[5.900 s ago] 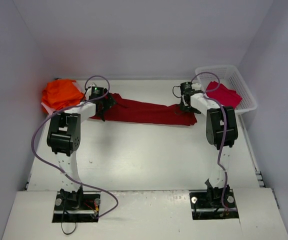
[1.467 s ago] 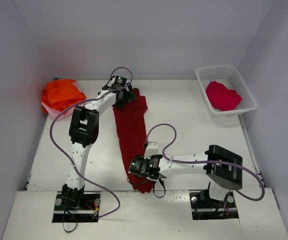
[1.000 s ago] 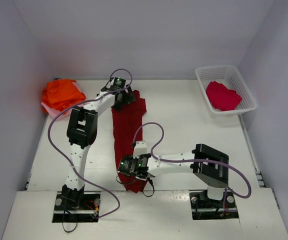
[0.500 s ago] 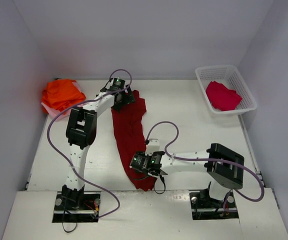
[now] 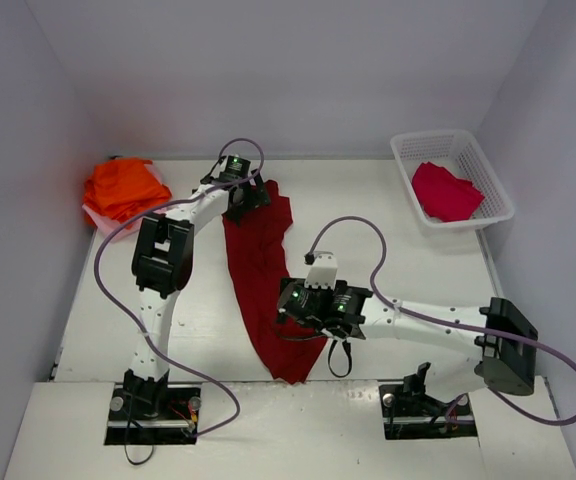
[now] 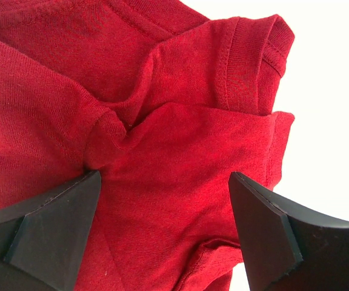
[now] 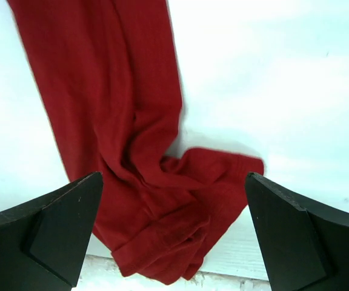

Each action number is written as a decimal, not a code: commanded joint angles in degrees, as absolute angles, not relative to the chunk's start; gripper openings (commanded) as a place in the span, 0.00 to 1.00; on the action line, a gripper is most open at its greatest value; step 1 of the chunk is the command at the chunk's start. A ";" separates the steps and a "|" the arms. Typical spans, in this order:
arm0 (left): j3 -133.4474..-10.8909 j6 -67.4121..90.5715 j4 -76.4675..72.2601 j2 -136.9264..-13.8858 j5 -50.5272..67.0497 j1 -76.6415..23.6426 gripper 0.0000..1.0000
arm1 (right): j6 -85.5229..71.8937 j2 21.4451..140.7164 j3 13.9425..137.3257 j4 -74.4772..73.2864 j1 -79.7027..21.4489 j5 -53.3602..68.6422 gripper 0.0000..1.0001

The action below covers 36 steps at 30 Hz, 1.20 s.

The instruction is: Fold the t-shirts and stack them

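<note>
White tabletop (image 5: 388,250) enclosed by pale grey walls. Large dark red cloth t-shirt (image 5: 258,270) stretched in a narrow strip from far centre-left toward the near edge, near end bunched in loose folds. Heap of bright orange cloth shirts (image 5: 120,187) at far left. White plastic lattice basket (image 5: 431,136) at far right, holding a crimson cloth shirt (image 5: 445,192). Left gripper (image 6: 165,182) over the sleeve end as half a second ago, fingers apart, nothing clamped. Right gripper (image 7: 174,182) now raised and drawn back rightward from the bunched end, fingers spread wider than before, cloth released beneath.
</note>
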State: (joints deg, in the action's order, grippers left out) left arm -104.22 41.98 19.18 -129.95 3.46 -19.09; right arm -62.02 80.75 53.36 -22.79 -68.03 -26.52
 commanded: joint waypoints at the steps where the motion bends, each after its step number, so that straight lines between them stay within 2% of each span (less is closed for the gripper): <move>1: -103.89 41.75 20.13 -125.51 3.52 -18.63 0.82 | -57.31 77.96 56.34 -24.52 -64.88 -31.11 1.00; 8: -104.85 42.01 20.13 -126.64 3.52 -18.63 0.82 | -49.58 81.12 59.94 -24.35 -58.37 -31.02 1.00; 15: -111.79 43.86 20.92 -131.39 5.18 -18.72 0.82 | -49.22 78.05 60.73 -24.35 -57.75 -32.61 1.00; 24: -117.77 45.96 18.11 -135.00 8.96 -19.51 0.82 | -51.68 82.88 59.59 -23.91 -58.62 -30.85 1.00; 36: -127.26 46.32 14.68 -142.73 16.96 -20.83 0.82 | -51.59 83.32 59.41 -23.64 -59.15 -32.08 1.00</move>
State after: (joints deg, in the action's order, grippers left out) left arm -123.31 45.69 17.85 -142.43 13.17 -19.57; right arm -50.96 83.26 58.61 -23.81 -58.94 -29.23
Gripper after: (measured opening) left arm 0.818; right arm 0.999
